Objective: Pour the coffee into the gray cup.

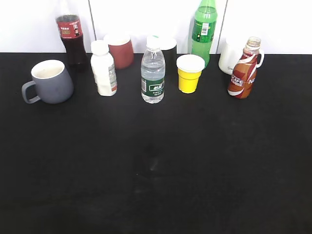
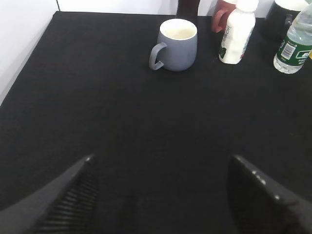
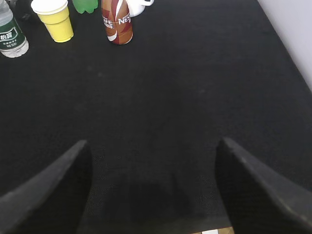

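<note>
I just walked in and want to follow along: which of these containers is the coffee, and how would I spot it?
Look along the row at the back of the black table to its far right end. There, in front of a white mug, stands the coffee: a small curvy bottle of brown liquid, the only one with a red-brown-and-white swirl label.

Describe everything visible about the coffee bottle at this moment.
The coffee bottle is small and curvy, with a narrow neck and a red, brown and white swirl label showing "CAFE". It stands upright on the black table at the right end of the row, just in front of a white mug and right of the yellow cup. Neither tool touches it. No cap can be made out on the neck.
</note>
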